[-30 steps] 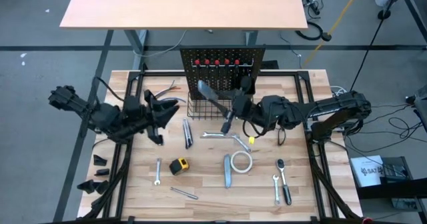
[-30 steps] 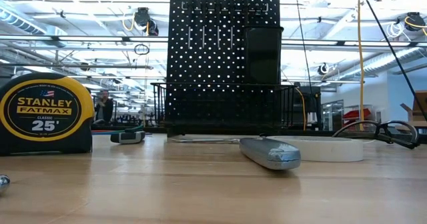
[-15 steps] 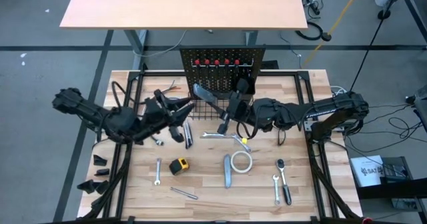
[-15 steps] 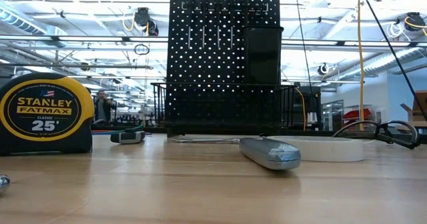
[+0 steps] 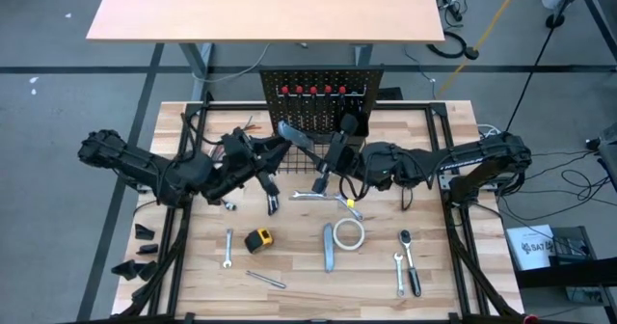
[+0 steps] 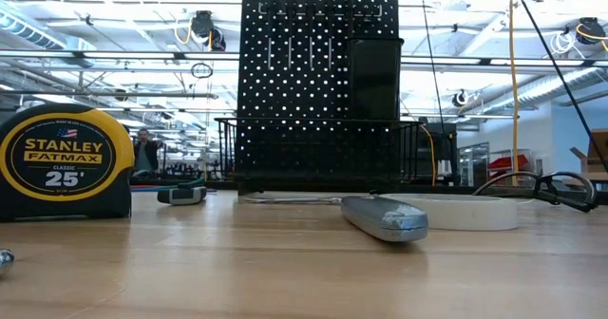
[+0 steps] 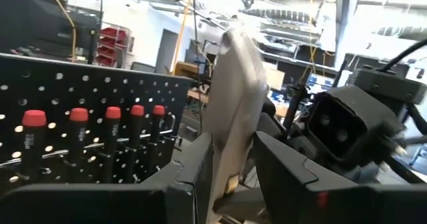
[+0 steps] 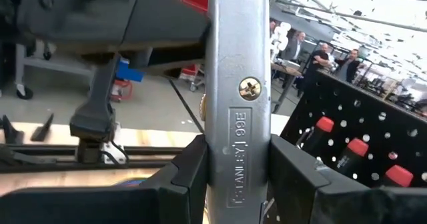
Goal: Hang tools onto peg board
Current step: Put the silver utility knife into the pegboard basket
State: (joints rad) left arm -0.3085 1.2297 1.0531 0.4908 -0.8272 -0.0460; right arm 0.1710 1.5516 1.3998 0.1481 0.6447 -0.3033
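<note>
Both arms stretched inward over the desk's middle, meeting nose to nose. Left gripper [image 5: 273,150] reaching in from the left, fingers [image 7: 193,177] part open around one end of a grey knife [image 5: 297,137]. Right gripper [image 5: 339,153] reaching in from the right, fingers [image 8: 190,174] clamped on the other end.

A light wooden table [image 5: 193,266] is seen from above. Upon it are laid a peg board [image 5: 323,93] at the far edge, a tape measure [image 5: 258,239], a white tape roll [image 5: 349,233], a grey knife [image 5: 329,246], and several wrenches [image 5: 228,248] scattered across the near half.
</note>
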